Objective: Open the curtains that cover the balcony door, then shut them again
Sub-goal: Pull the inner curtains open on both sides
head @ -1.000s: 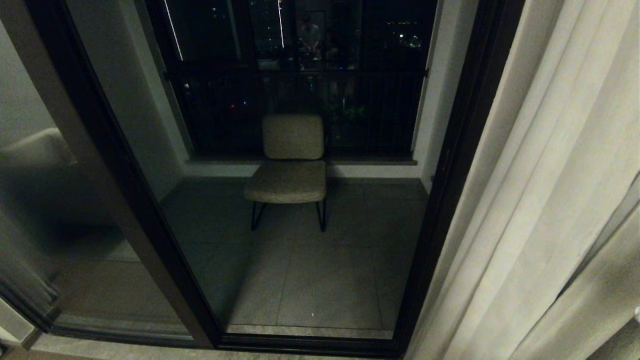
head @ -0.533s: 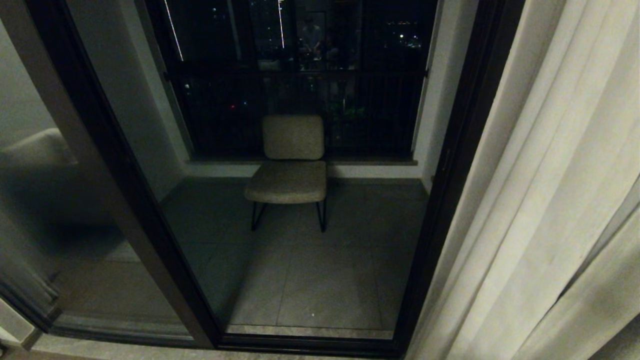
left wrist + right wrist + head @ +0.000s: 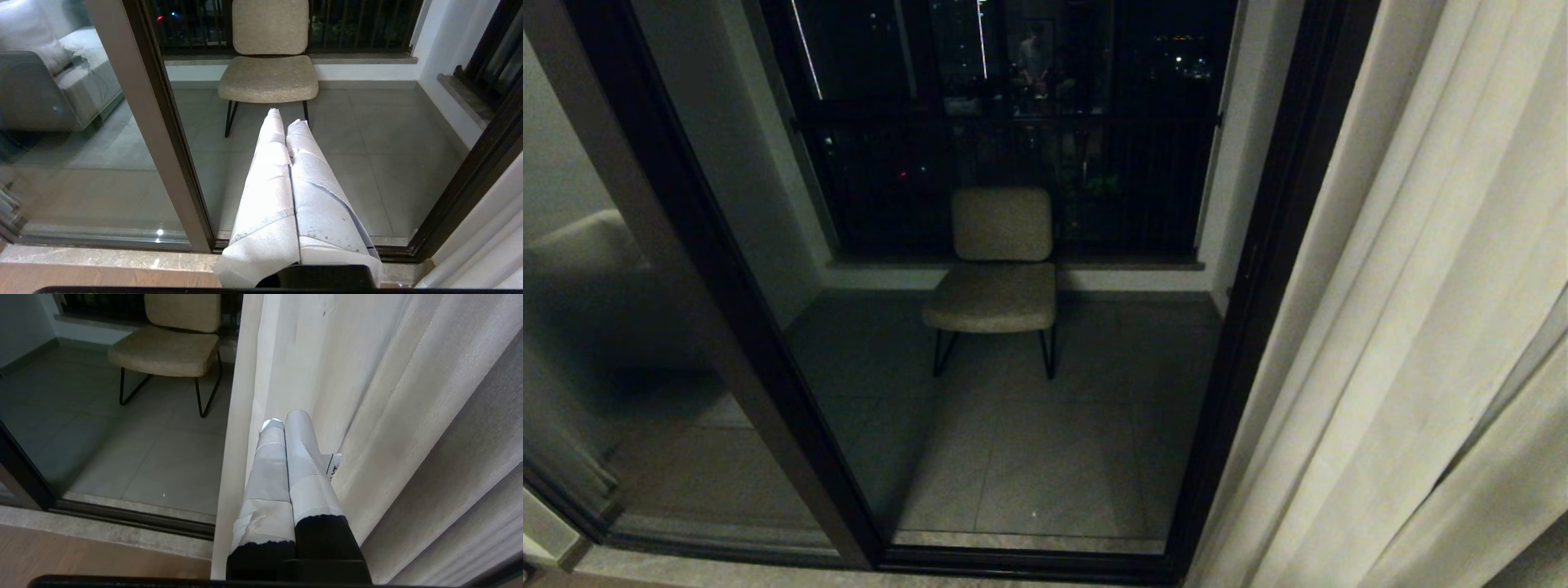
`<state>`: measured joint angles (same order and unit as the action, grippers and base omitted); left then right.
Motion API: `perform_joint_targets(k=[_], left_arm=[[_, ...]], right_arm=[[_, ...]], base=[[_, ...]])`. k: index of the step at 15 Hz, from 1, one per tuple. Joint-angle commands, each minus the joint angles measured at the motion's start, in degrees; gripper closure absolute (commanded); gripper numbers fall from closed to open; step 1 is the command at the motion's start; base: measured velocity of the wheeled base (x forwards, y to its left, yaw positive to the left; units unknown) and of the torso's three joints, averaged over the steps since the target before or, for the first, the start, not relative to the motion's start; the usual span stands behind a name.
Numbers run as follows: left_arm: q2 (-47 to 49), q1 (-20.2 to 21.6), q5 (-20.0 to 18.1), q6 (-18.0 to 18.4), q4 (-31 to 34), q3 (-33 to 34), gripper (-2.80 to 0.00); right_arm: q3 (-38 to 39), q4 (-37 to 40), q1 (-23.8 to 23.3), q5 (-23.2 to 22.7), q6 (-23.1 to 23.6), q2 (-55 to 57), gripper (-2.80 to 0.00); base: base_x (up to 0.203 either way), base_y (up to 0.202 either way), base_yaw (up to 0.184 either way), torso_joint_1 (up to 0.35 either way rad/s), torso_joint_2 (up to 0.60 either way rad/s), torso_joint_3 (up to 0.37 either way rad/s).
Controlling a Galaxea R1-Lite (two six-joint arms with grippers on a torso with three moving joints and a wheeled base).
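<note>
The curtains (image 3: pixel 1405 327) hang bunched at the right as cream pleated panels, leaving the balcony door (image 3: pixel 1258 269), with its dark frame and clear panes, uncovered. Neither gripper shows in the head view. In the left wrist view my left gripper (image 3: pixel 286 117), wrapped in white tape, is shut and empty; it points at the chair on the balcony, well off the curtain (image 3: pixel 490 228). My right gripper (image 3: pixel 285 417), taped grey, is shut with nothing between its fingers. It lies in a fold of the curtain (image 3: pixel 367 375), just behind the fabric's free edge (image 3: pixel 235 428).
A beige chair (image 3: pixel 1001 269) with thin black legs stands on the tiled balcony floor before a dark railing (image 3: pixel 1013 163). A stone sill (image 3: pixel 102 261) and wood floor run along the door's foot. A sofa (image 3: pixel 36 94) shows at the left, and a person's reflection (image 3: pixel 1035 61) in the far glass.
A small pale bit of my right gripper at the head view's lower right edge has gone out of sight. The door and the chair have not moved.
</note>
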<state>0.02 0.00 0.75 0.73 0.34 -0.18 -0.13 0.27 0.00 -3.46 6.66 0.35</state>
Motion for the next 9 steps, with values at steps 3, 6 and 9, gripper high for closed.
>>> perform_joint_targets(k=[3,6,9], left_arm=[[-0.02,0.00,0.04,0.04,0.01,0.01,0.00],[-0.02,0.00,0.04,0.06,0.01,0.01,0.00],[-0.02,0.00,0.04,0.06,0.01,0.01,0.00]], right_arm=[[0.05,0.00,0.00,-0.05,0.02,-0.28,0.00],[0.05,0.00,0.00,-0.05,0.02,-0.27,0.00],[0.05,0.00,0.00,-0.05,0.02,-0.27,0.00]], base=[[0.000,0.000,0.000,0.000,0.00,0.000],[0.000,0.000,0.000,0.000,0.00,0.000],[0.000,0.000,0.000,0.000,0.00,0.000]])
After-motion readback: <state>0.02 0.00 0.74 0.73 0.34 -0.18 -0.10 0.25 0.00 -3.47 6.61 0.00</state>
